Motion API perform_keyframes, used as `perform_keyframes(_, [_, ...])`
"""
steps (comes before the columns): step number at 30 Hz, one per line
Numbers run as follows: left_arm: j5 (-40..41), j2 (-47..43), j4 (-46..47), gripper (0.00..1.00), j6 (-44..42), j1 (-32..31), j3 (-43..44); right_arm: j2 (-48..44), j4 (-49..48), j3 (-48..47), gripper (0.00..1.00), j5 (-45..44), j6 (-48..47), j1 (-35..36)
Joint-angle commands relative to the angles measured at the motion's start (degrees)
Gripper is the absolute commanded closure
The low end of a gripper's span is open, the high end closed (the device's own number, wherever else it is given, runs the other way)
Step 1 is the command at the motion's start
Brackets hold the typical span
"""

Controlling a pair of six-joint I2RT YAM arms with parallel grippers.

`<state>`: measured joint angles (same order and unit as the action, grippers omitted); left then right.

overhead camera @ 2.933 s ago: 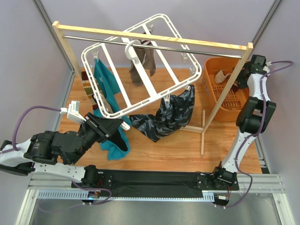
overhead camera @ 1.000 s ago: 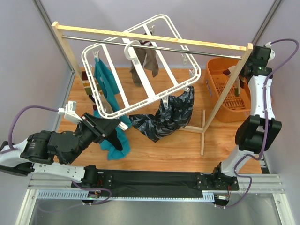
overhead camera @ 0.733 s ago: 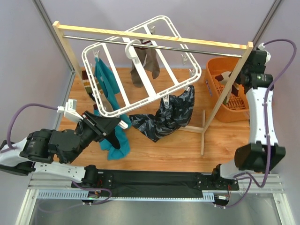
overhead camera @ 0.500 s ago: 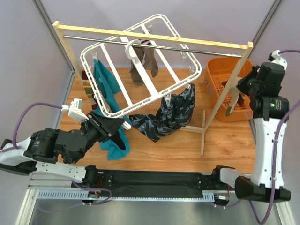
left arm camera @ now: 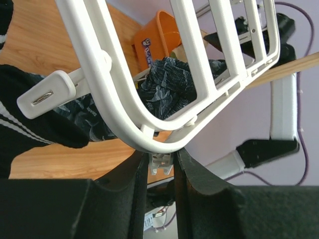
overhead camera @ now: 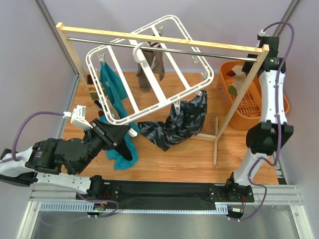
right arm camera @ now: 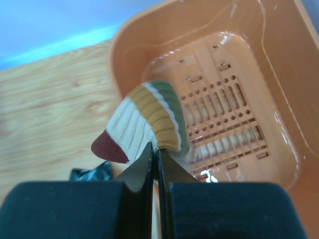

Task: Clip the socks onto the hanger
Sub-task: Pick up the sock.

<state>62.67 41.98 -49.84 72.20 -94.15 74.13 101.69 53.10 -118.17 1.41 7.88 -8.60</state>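
The white hanger (overhead camera: 149,74) hangs tilted from the metal rail. A teal sock (overhead camera: 110,84) and a grey-brown sock (overhead camera: 149,69) dangle from it. At the hanger's near corner my left gripper (overhead camera: 129,132) is shut on a small white clip (left arm camera: 162,164); the left wrist view shows its fingers (left arm camera: 134,174) pressing both sides of the clip under the frame (left arm camera: 149,134). My right gripper (right arm camera: 155,149) is shut on a beige sock with mustard, green and dark red bands (right arm camera: 144,122), held above the orange basket (right arm camera: 284,114). That sock (overhead camera: 233,82) shows beside the wooden post.
A wooden rack (overhead camera: 164,41) with the rail spans the back; its right post (overhead camera: 239,94) stands before the basket (overhead camera: 249,117). A dark patterned cloth (overhead camera: 174,122) hangs from the hanger's right side. The teal sock's lower end and a black sock show by the left gripper.
The right arm has swung about over the basket and now reaches up high by the rack's right post, newly gripping the striped sock. The left gripper stays on the clip.
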Motion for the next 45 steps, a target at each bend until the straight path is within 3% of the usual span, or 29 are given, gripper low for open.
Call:
perform_keyframes(1, [0.7, -0.1, 1.4, 1.00, -4.4, -0.2, -0.4, 8.2, 6.4, -11.2, 1.00, -4.1, -4.1, -0.8])
perform_keyframes(5, [-0.9, 1.6, 1.3, 1.00, -6.8, -0.2, -0.2, 14.6, 3.3, -10.3, 1.00, -13.2, -2.0, -0.8])
perform_keyframes(9, [-3.9, 3.0, -1.6, 1.00, -3.8, -0.2, -1.3, 15.7, -2.8, -4.4, 0.99, -15.6, -1.6, -0.8])
perform_keyframes(12, [-4.6, 3.9, -6.3, 1.00, 0.0, -0.2, 0.0, 21.4, -1.5, -6.6, 0.94, -15.1, -1.5, -0.8])
perform_keyframes(13, [-4.2, 4.0, -6.8, 1.00, -0.7, -0.2, 0.5, 23.1, 0.4, -7.8, 0.88, -14.4, -1.1, -0.9])
perform_keyframes(14, [-4.2, 4.1, -9.1, 1.00, 0.8, -0.2, 1.4, 24.3, 1.4, -9.8, 0.71, -13.6, 0.0, -1.0])
perform_keyframes(17, [-4.7, 3.8, -11.4, 1.00, 5.8, -0.2, -0.1, 27.6, 5.3, -13.0, 0.49, -5.8, 6.5, -2.0])
perform_keyframes(20, [-3.4, 2.8, -11.5, 1.00, 7.7, -0.2, -1.5, 25.6, 5.3, -11.7, 0.31, -2.3, 13.9, -2.9])
perform_keyframes(25, [-2.9, 3.5, -13.3, 1.00, 5.9, -0.2, 1.0, 17.6, -0.1, -1.6, 0.16, -5.0, 28.7, -4.2])
perform_keyframes(29, [-2.9, 3.2, -13.9, 1.00, 7.5, -0.2, 0.4, 12.3, -5.3, 8.9, 0.16, -6.5, 54.1, -6.1])
perform_keyframes(32, [-3.1, 2.9, -13.1, 1.00, 6.5, -0.2, 0.6, 11.0, -9.9, 13.7, 0.16, -9.9, 66.3, -6.5])
perform_keyframes(38, [-3.2, 2.6, -14.4, 1.00, 7.2, -0.2, 0.8, 14.1, -8.9, 10.3, 0.20, -14.9, 77.9, -7.0])
perform_keyframes(45, [-3.3, 3.0, -14.5, 1.00, 6.8, -0.2, 1.3, 18.8, -5.8, 10.7, 0.24, -10.7, 90.6, -7.7])
